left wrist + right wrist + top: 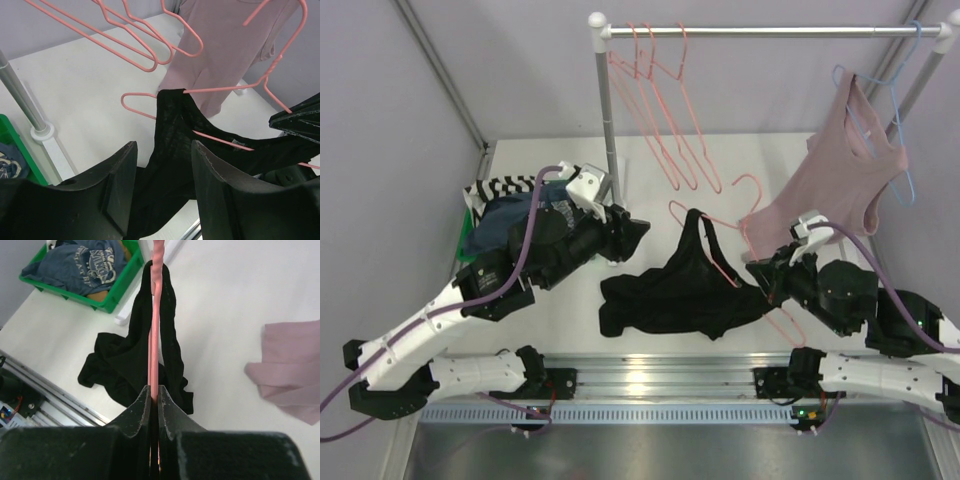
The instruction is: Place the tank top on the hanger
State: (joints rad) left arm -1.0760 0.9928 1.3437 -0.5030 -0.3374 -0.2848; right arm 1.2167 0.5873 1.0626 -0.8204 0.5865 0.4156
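The black tank top (670,295) lies crumpled on the white table, with one strap lifted over the left end of a salmon-pink hanger (720,262). My right gripper (758,270) is shut on that hanger's wire (156,315) and holds it tilted above the table; the strap (167,300) drapes round the wire's far end. My left gripper (638,235) is open and empty, hovering left of the top. In the left wrist view the top (170,135) hangs from the hanger (220,90) just beyond my open fingers (210,170).
A metal rack (607,110) stands at the back with several spare pink hangers (665,110). A dusty-pink tank top (830,180) hangs on a light blue hanger (900,120) at right. A green bin (117,287) holds a dark blue printed shirt (505,215) at left.
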